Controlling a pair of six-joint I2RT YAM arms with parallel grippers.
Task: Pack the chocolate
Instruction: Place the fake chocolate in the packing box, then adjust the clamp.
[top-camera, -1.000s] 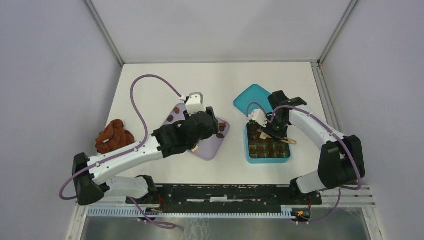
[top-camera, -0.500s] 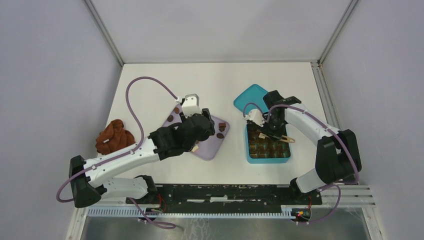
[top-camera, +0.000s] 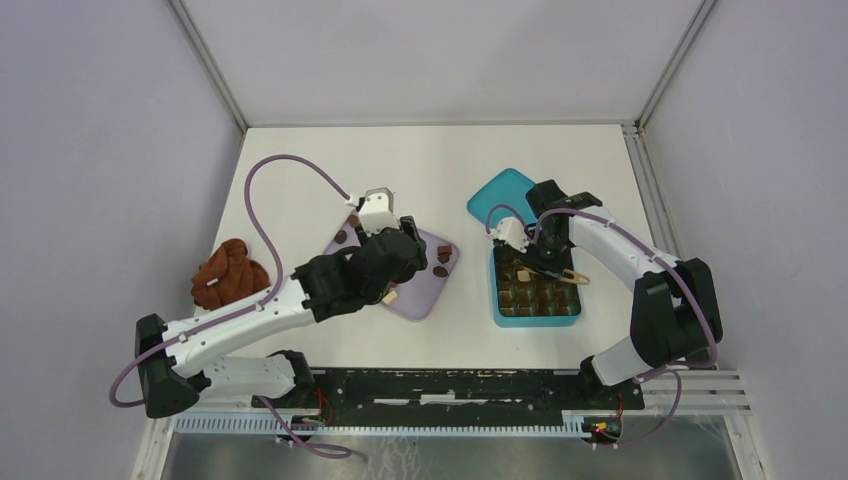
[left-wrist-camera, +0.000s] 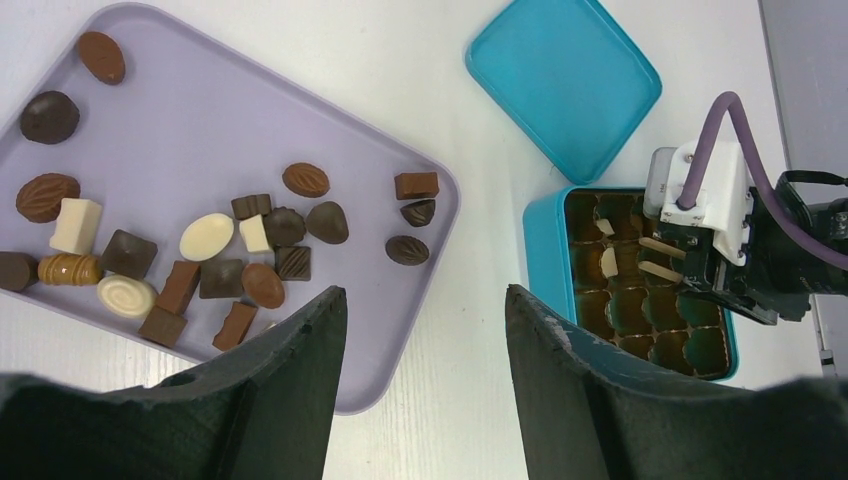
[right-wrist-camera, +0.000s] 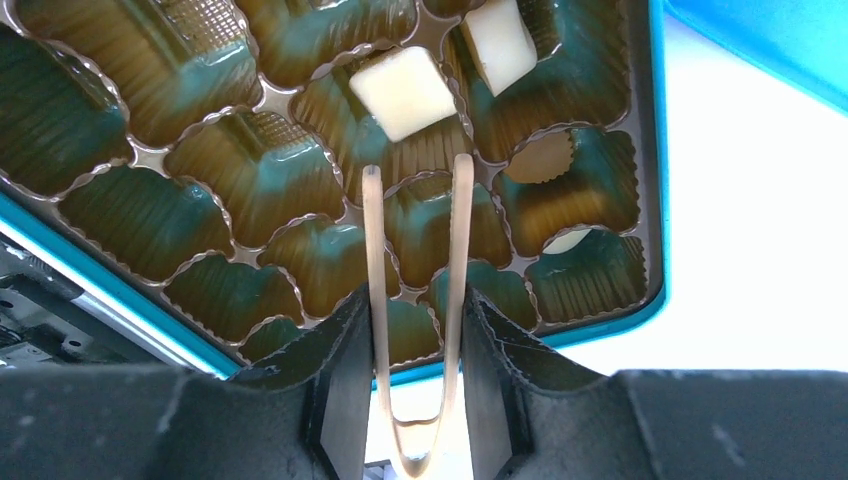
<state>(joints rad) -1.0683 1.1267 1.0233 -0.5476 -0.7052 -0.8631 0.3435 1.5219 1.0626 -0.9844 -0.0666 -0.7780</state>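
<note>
Several chocolate pieces (left-wrist-camera: 207, 236), dark, brown and cream, lie scattered on the lavender tray (left-wrist-camera: 200, 130). My left gripper (left-wrist-camera: 425, 300) hangs open above the tray's far side, with nothing between its fingers. My right gripper (right-wrist-camera: 415, 300) is shut on wooden tongs (right-wrist-camera: 457, 250) over the teal box (right-wrist-camera: 655, 200). The tong tips stand apart and hold nothing. Just beyond them a white chocolate (right-wrist-camera: 404, 92) rests in a cell, and another white piece (right-wrist-camera: 500, 35) sits in the cell beside it. In the top view the right gripper (top-camera: 548, 262) hovers over the box's (top-camera: 536, 318) far half.
The teal lid (top-camera: 505, 195) lies flat on the table behind the box. A rust-brown cloth lump (top-camera: 230, 272) sits at the table's left edge. The lavender tray (top-camera: 420, 300) lies left of the box, with a strip of white table between them.
The tong arms have spread apart as the right jaws eased. The left arm has drifted slightly left and back over the tray.
</note>
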